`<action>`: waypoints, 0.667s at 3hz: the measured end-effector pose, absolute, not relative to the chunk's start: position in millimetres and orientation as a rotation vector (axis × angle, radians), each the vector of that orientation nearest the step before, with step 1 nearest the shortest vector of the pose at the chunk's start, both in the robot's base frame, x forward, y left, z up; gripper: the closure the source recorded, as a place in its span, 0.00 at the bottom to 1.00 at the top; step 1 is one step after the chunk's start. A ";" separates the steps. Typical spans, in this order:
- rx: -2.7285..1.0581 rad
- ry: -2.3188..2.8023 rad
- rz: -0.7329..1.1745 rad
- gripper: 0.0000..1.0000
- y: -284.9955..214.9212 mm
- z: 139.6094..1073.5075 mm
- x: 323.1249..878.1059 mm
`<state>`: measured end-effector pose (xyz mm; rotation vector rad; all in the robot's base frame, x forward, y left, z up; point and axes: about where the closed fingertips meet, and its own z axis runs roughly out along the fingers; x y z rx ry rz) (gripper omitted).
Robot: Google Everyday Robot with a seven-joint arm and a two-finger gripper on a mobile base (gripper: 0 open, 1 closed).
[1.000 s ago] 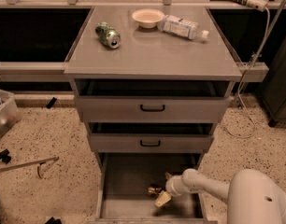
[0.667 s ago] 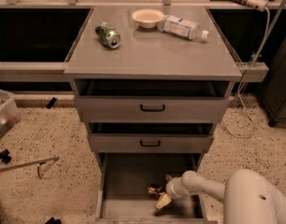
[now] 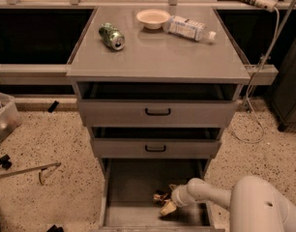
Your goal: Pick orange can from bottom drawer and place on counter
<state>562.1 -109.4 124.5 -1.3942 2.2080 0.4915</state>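
Your gripper (image 3: 166, 200) sits in the open bottom drawer (image 3: 133, 182) against the orange can (image 3: 160, 196), scarcely moved since a second ago; whether it grips you cannot tell; no lift toward the table (image 3: 157, 57) has begun.

The counter (image 3: 157, 57) carries a green can (image 3: 112, 36) at ten o'clock, a bowl (image 3: 153, 18) at twelve, a bottle (image 3: 189, 29) at one. The gripper (image 3: 165, 203) is in the bottom drawer (image 3: 133, 187).

The orange can (image 3: 160, 196), shiny and dented, lies on the grey floor of the open bottom drawer (image 3: 133, 187), right of centre, apparently tipped. The hand (image 3: 167, 206) is just beside it, inside the drawer. The flat grey desk (image 3: 157, 57) tops the unit.
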 end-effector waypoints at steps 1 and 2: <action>-1.394 2.208 0.491 0.42 -109.4 124.6 562.1; -1.388 2.165 0.486 0.65 -110.1 137.4 560.6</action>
